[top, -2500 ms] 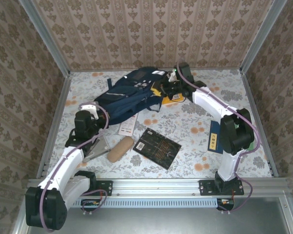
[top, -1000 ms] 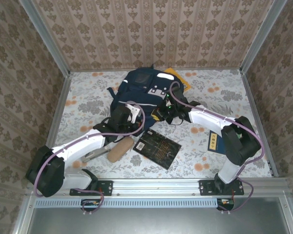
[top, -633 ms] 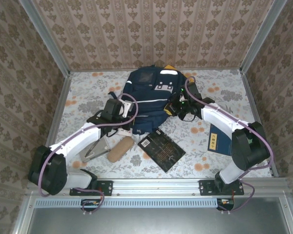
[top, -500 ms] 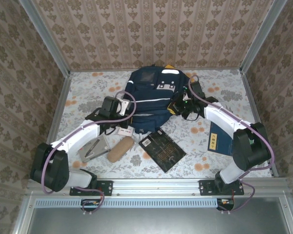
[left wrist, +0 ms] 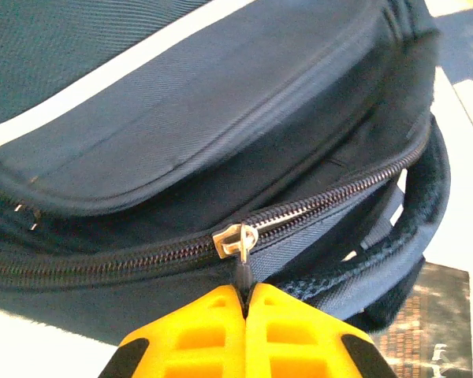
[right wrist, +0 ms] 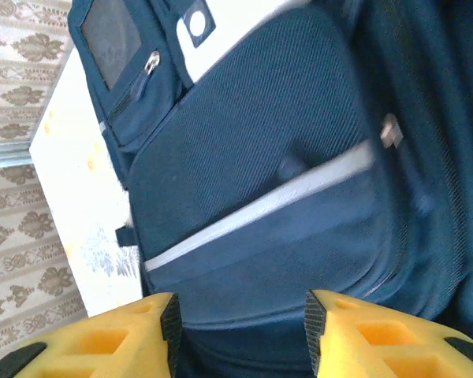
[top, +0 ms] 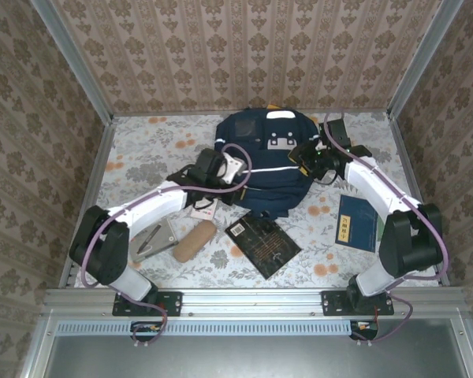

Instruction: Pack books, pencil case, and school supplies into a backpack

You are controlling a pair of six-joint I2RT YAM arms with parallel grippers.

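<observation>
The navy backpack (top: 270,169) lies at the table's far middle. My left gripper (top: 235,179) is at its near left edge, shut on the zipper pull (left wrist: 244,272) just below the metal slider (left wrist: 235,238). The zipper is closed left of the slider and parted to its right. My right gripper (top: 303,157) stands open at the backpack's right side, its fingers (right wrist: 167,315) wide apart over the blue fabric (right wrist: 260,157). A black gold-patterned book (top: 262,244), a dark blue book (top: 356,222), the tan pencil case (top: 193,240), a white-and-red packet (top: 201,210) and a grey angular piece (top: 154,240) lie on the table.
A metal frame and patterned walls enclose the floral table (top: 142,150). The left arm reaches across the packet. The black book's corner (left wrist: 433,331) lies just under the backpack's near edge. Bare tabletop lies at the far left and near right.
The right gripper has opened and drawn back to the backpack's right side. The backpack has shifted right. The left gripper, still shut, has followed to the right.
</observation>
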